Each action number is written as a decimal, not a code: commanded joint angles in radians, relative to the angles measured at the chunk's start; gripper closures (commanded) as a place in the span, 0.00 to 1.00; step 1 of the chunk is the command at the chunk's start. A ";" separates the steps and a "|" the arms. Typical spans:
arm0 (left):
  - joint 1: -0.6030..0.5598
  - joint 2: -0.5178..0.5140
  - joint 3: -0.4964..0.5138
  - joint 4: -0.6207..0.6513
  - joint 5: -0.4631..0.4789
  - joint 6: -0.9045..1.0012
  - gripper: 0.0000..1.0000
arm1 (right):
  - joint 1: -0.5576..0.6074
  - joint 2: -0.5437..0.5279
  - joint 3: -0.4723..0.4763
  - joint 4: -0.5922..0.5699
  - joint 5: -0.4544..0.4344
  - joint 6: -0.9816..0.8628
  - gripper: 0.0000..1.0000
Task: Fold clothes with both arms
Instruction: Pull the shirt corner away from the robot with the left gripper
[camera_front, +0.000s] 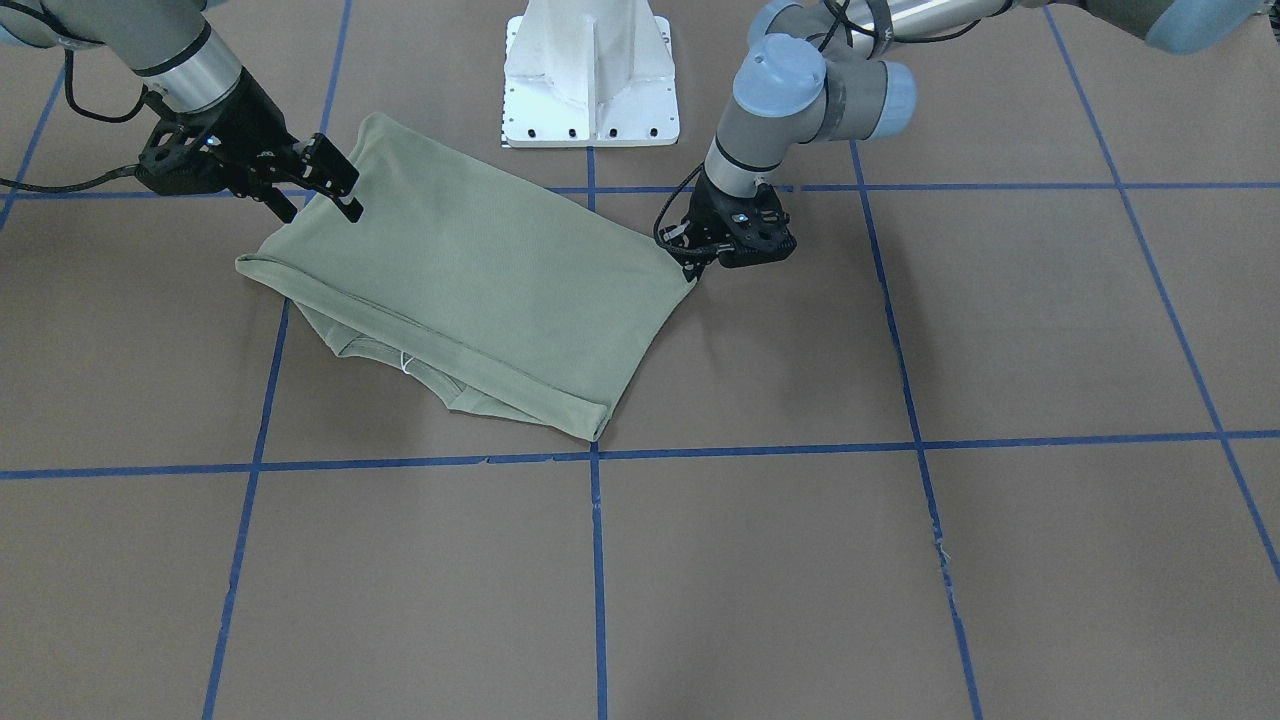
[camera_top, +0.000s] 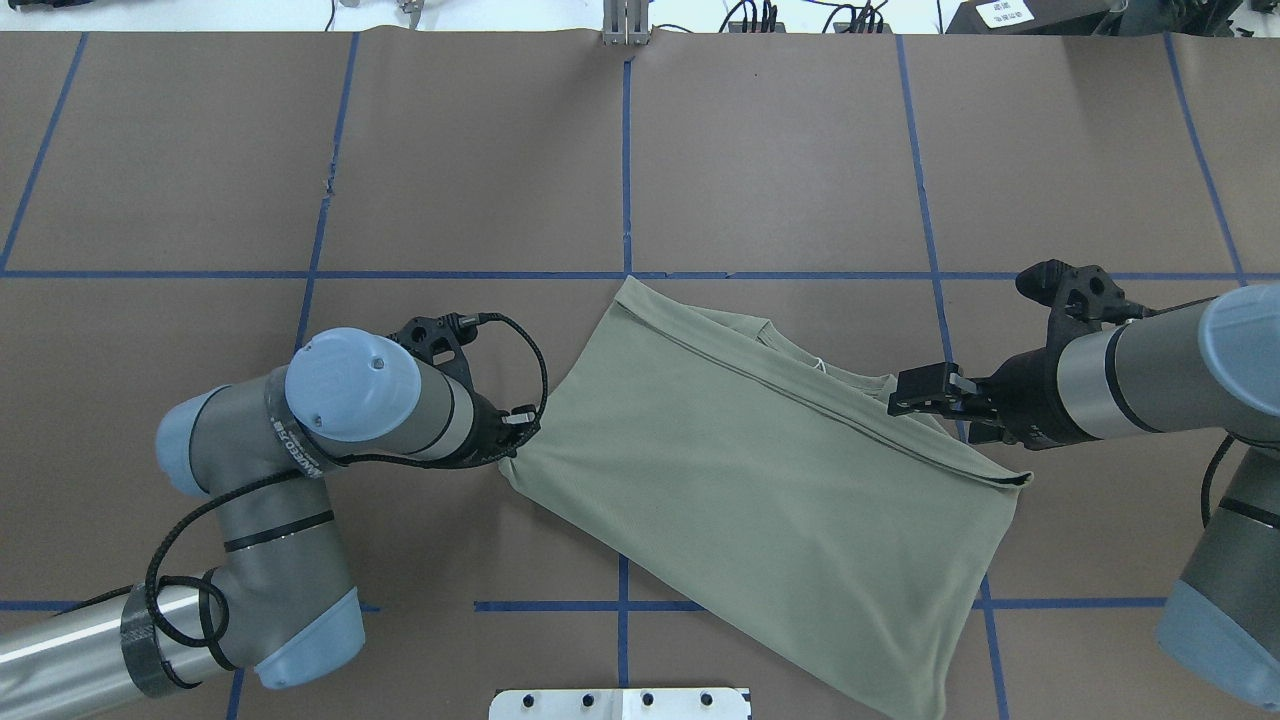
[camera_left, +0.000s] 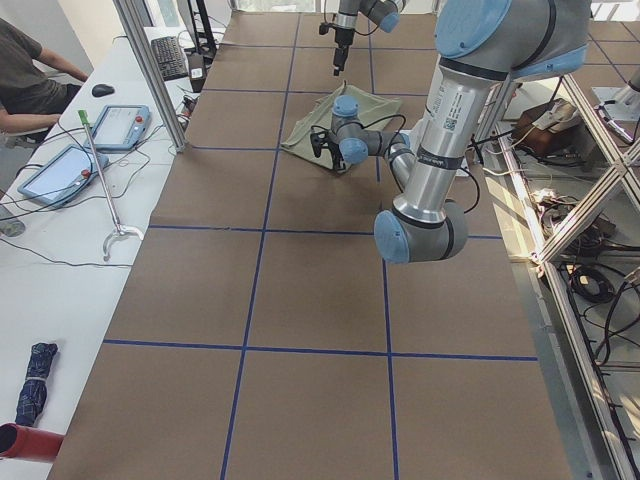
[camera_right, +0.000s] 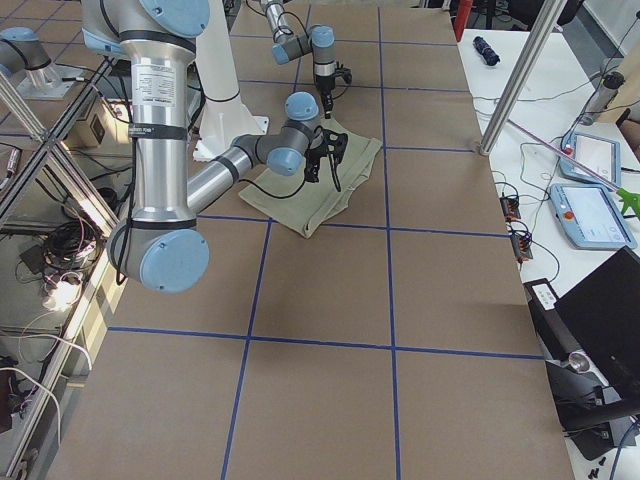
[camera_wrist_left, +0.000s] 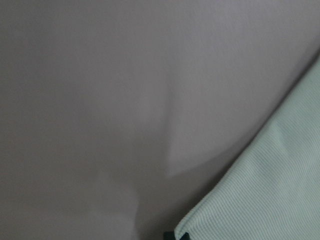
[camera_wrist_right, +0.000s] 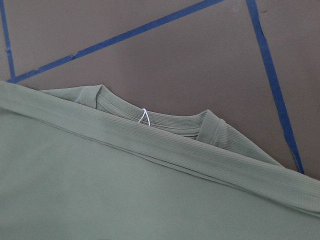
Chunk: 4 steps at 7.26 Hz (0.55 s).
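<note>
- Brown bench (camera_front: 800, 600) fills the near half of the front-facing view, divided into squares by blue tape (camera_front: 597, 570).
- Farther back lies the sage-green shirt (camera_front: 470, 280), folded into a rough rectangle. It sits askew to the tape grid and just on the near side of the white pedestal base (camera_front: 590, 80).
- One layer of the shirt is turned over the rest. Along its near edge in the front-facing view, the ribbed collar (camera_wrist_right: 150, 112) and a small white label loop (camera_wrist_right: 144, 117) peek out from under the fold.
- The left pincer (camera_front: 697, 268) is down low at the shirt's right-hand corner in the front-facing view, with the left arm (camera_top: 360, 390) bent steeply over it. It is clamped on that corner. In the left wrist view the cloth ends in a point against a dark fingertip at the bottom edge.
- The right pincer (camera_front: 322, 192) hangs tilted over the shirt's far left edge in the front-facing view. Its fingers are apart and hold nothing. The right wrist view looks down on the collar and the fold from above.
- The right arm (camera_top: 1140, 380) reaches in nearly level with the bench.
- In the left side view, a seated person (camera_left: 30, 80) is at a white side table beside the bench.
</note>
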 joint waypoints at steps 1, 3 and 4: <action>-0.081 -0.007 0.033 0.018 0.017 0.023 1.00 | -0.001 0.002 0.000 0.000 -0.002 0.000 0.00; -0.153 -0.028 0.087 0.012 0.077 0.111 1.00 | -0.001 0.002 0.001 0.000 -0.002 0.000 0.00; -0.194 -0.068 0.149 0.009 0.077 0.144 1.00 | 0.000 0.018 0.001 0.000 0.000 0.000 0.00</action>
